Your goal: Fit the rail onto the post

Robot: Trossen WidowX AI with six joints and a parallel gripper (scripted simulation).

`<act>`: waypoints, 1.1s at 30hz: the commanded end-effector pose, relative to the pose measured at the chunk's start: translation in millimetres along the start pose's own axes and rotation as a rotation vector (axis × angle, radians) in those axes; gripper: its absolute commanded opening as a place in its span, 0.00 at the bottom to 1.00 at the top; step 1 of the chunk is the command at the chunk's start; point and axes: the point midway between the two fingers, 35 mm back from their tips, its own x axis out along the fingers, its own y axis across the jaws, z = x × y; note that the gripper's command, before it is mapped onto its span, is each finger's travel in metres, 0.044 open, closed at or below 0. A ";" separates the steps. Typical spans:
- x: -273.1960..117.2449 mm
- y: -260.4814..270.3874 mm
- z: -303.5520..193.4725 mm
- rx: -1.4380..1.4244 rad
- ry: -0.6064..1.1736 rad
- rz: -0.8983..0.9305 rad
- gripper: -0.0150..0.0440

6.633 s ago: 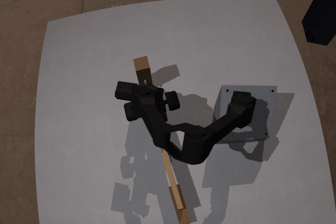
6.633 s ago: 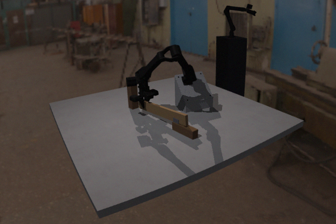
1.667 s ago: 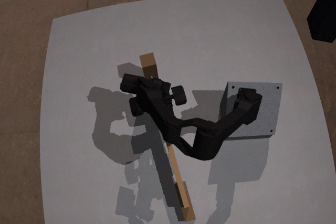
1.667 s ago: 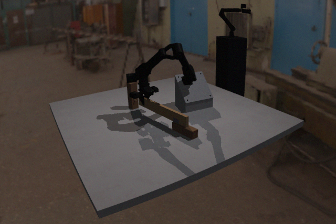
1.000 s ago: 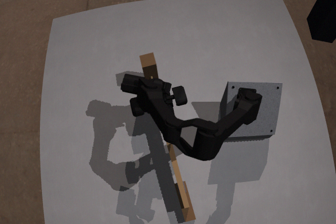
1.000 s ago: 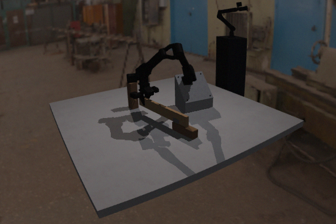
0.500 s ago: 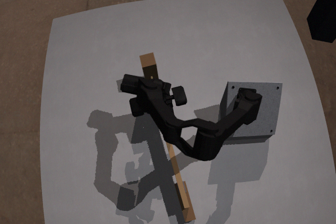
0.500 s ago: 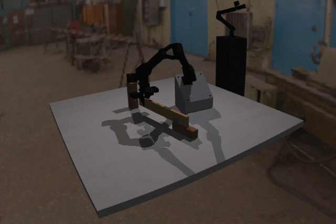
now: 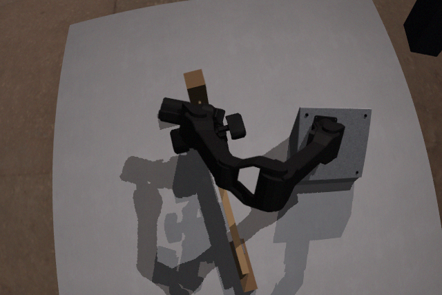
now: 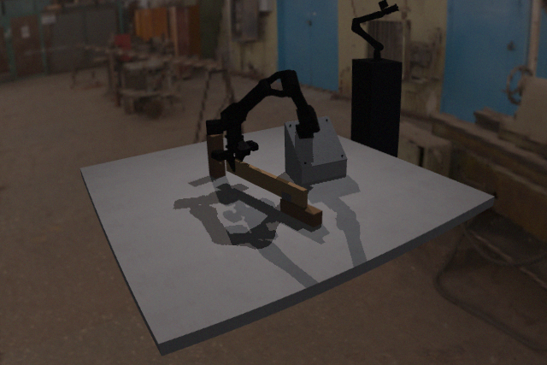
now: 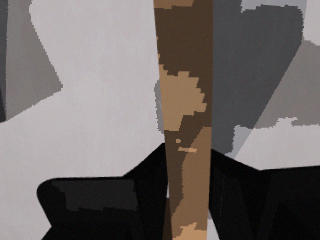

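Observation:
The wooden rail is raised off the table at its near end and looks close to level. Its far end sits in the bracket on the low footboard block. My gripper is shut on the rail near its post end, one finger on each side. The upright post stands just beyond the gripper. A small light spot, apparently a peg, shows on its shaded face. The arm hides the rail's near end, the holes and any gap from the post in the top view.
The grey sloped arm base stands to the right of the rail. The arm arches from it over the rail. Dark shadows lie on the table. A black pedestal with another arm stands beyond the table.

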 end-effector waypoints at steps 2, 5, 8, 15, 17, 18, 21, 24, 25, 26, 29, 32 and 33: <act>-1.6 -1.4 -0.6 -0.001 -0.001 -0.006 0.25; -1.5 -1.4 -1.3 -0.001 -0.001 -0.006 0.25; -1.3 -1.3 -0.8 -0.001 -0.001 -0.006 0.25; -0.2 -0.9 0.9 -0.001 -0.001 -0.006 0.25; 0.1 -0.7 1.4 0.000 -0.001 -0.006 0.25; 0.3 -0.6 1.6 0.000 -0.001 -0.006 0.25; 0.8 -0.3 2.3 0.000 -0.001 -0.006 0.25; 0.8 -0.2 2.8 0.000 -0.001 -0.006 0.25; 0.7 -0.2 2.8 0.000 -0.001 -0.006 0.25; 0.5 -0.2 2.9 0.000 -0.001 -0.006 0.25; 0.1 -0.5 2.9 0.000 -0.001 -0.006 0.25; -0.4 -0.7 2.9 0.000 -0.001 -0.006 0.25; -0.5 -0.8 2.9 0.000 -0.001 -0.006 0.25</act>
